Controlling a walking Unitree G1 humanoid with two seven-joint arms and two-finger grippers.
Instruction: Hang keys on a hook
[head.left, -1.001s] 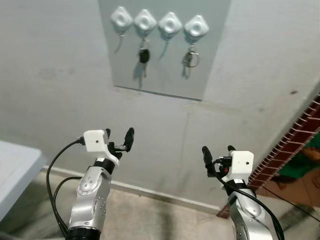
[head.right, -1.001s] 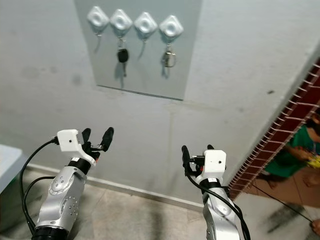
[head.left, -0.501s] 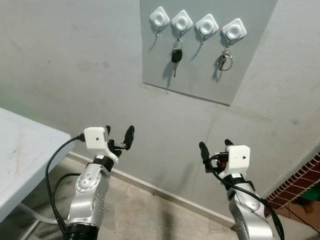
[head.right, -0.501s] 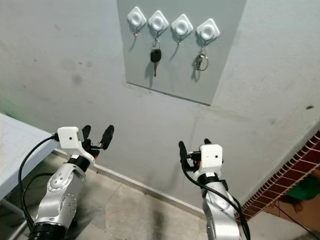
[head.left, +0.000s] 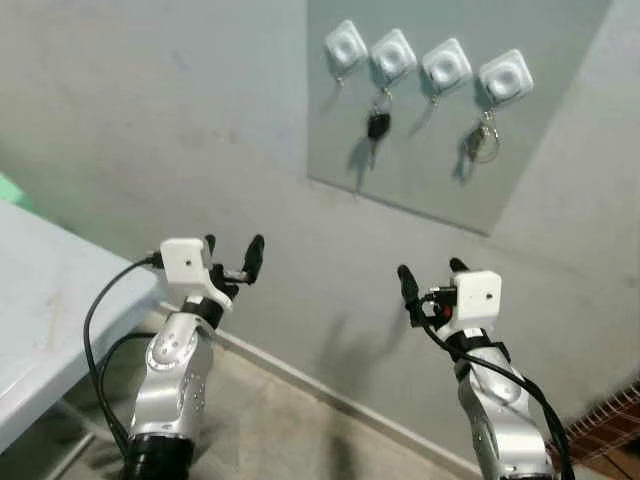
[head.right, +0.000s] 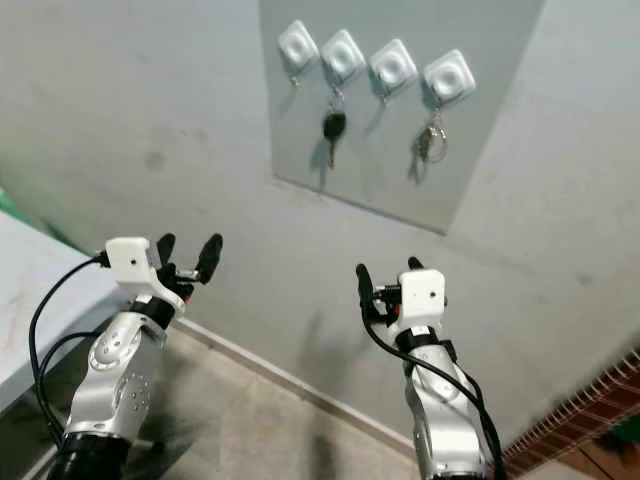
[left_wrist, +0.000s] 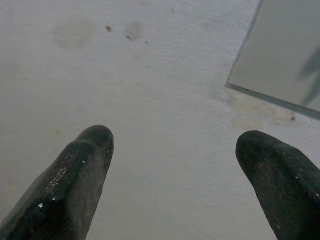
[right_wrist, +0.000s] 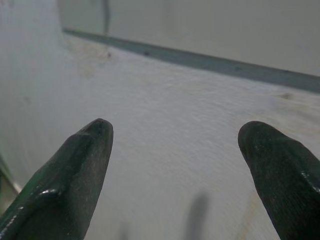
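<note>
A black-headed key (head.left: 377, 128) hangs from the second of four white diamond-shaped hooks (head.left: 393, 53) along the top edge of a grey wall panel (head.left: 440, 190). A silver key ring (head.left: 481, 143) hangs from the fourth hook. Well below the panel, the left gripper (head.left: 232, 261) and right gripper (head.left: 430, 279) are raised, fingers spread, grasping nothing. A white table (head.left: 40, 310) stands at the left.

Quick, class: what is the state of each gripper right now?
Left gripper: open, holding nothing.
Right gripper: open, holding nothing.
</note>
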